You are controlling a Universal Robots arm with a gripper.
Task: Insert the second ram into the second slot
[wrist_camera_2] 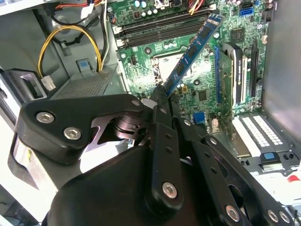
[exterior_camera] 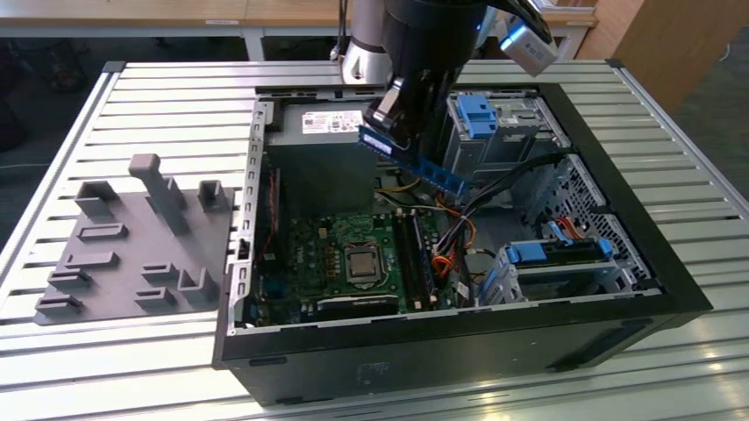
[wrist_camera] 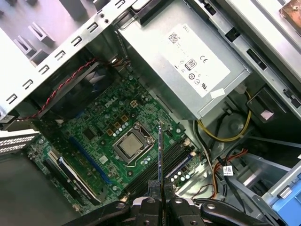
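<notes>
**Hand.** In the exterior view the hand [exterior_camera: 392, 130] is at the end of the arm, which reaches down over the open computer case [exterior_camera: 410, 368]. Both fingers are clamped near the middle of the second ram [exterior_camera: 424, 168]. The second wrist view shows the grip at the hand [wrist_camera_2: 160, 96], with the blue stick [wrist_camera_2: 193, 52] projecting from between the fingers. In the first wrist view the hand [wrist_camera: 160, 192] holds the stick [wrist_camera: 159, 155] edge-on, so it appears as a thin line.

**Second ram.** The stick is in the air above the inside of the case and is not seated. In the exterior view it is tilted, with one end lower and pointing toward the exterior view's right. It hangs over the region between the power supply [exterior_camera: 328, 123] and the motherboard [exterior_camera: 316, 254].

**Slots.** The memory slots [exterior_camera: 416, 259] run beside the processor socket [exterior_camera: 357, 263] on its exterior-view right. They are well apart from the stick. In both wrist views the slots [wrist_camera_2: 155, 28] [wrist_camera: 175, 160] lie beside or beneath the stick. Whether any slot is already occupied cannot be determined.

**Surroundings.** The case lies on its side on a slatted metal table [exterior_camera: 153, 105]. A grey fixture plate [exterior_camera: 129, 246] sits on the table on the exterior view's left of the case. Blue drive brackets [exterior_camera: 480, 114] occupy the exterior-view right side of the case.
</notes>
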